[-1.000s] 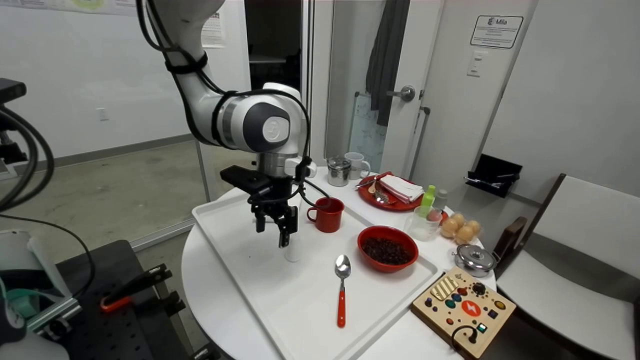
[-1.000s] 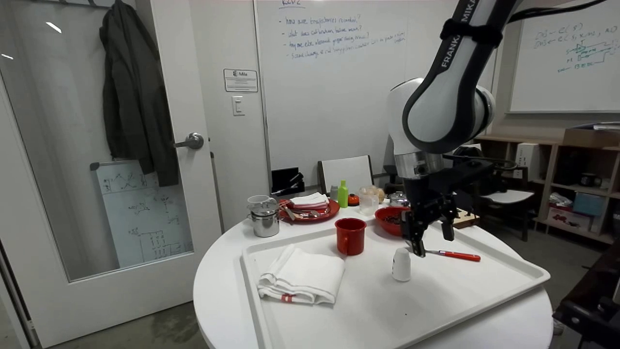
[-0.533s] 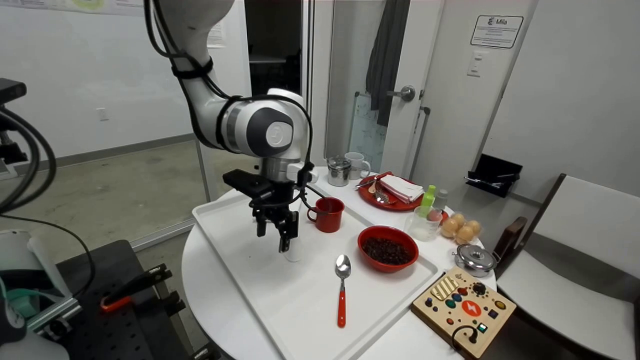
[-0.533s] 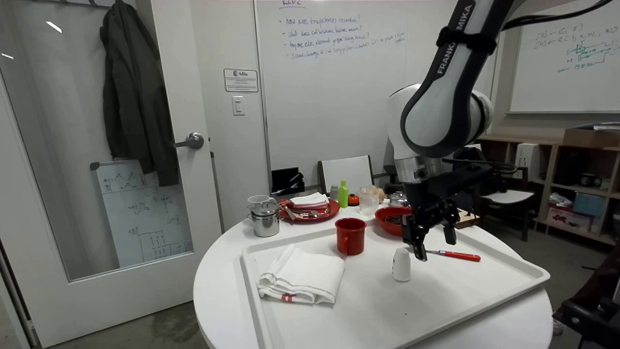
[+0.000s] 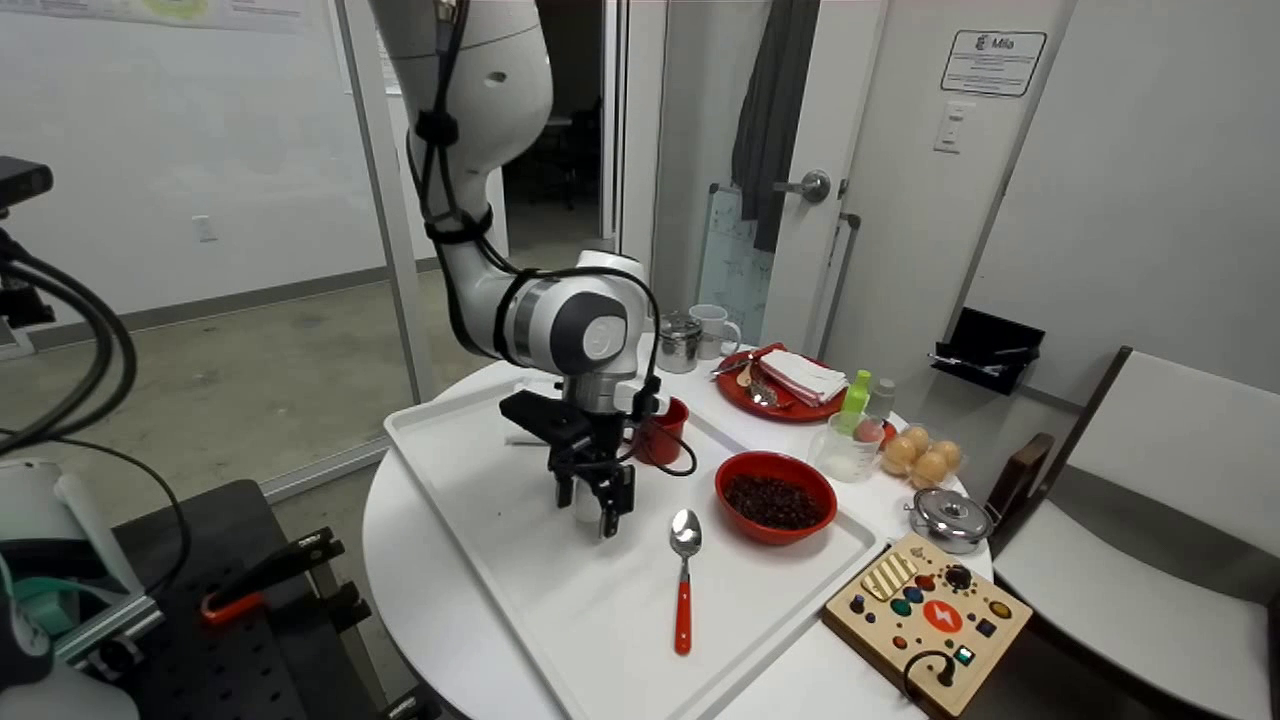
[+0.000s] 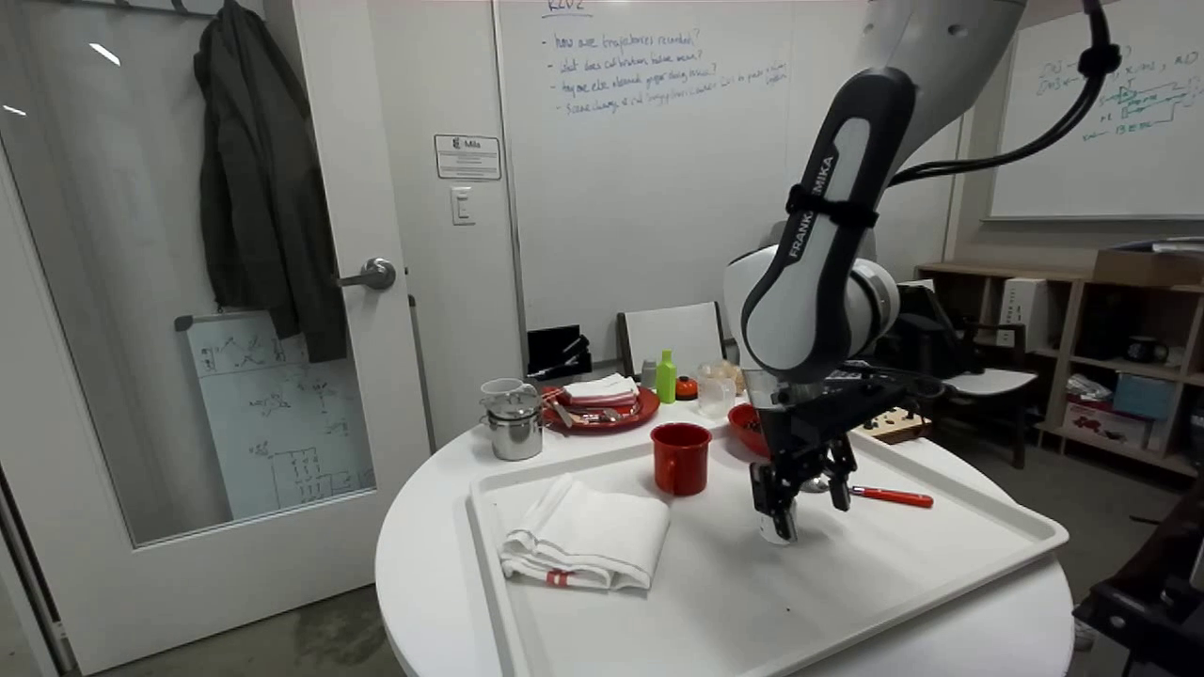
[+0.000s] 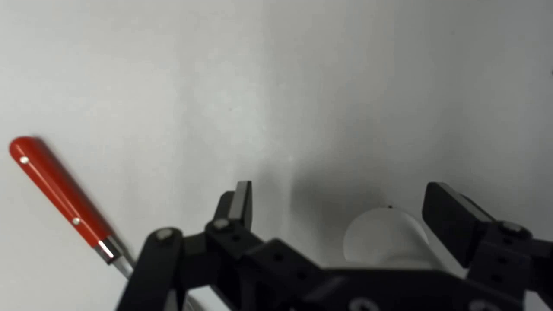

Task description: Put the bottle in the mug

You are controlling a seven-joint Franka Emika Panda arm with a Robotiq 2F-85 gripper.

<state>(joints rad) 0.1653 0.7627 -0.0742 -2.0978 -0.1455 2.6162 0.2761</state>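
Note:
The small white bottle point(image 5: 587, 508) stands upright on the white tray point(image 5: 590, 610). My gripper point(image 5: 587, 512) is open and pointing down around the bottle. In an exterior view a finger covers most of the bottle point(image 6: 773, 534), and only its lower part shows. In the wrist view the bottle point(image 7: 380, 239) is between the spread fingers of the gripper point(image 7: 339, 194), nearer the right-hand one, with a gap to the left-hand one. Its upper part is hidden by the gripper body. The red mug point(image 6: 681, 461) stands on the tray behind the gripper, upright; the arm partly hides the mug point(image 5: 664, 442) in an exterior view.
A spoon with a red handle point(image 5: 683, 615) lies on the tray beside the gripper. A red bowl of dark beans point(image 5: 775, 500) stands near it. A folded white cloth point(image 6: 593, 536) lies on the tray. A metal cup point(image 6: 515, 434) and red plate point(image 6: 621, 423) stand behind.
My gripper has come down and moved over to the bottle, so its open fingers now stand on either side of it. The bottle and mug have not moved.

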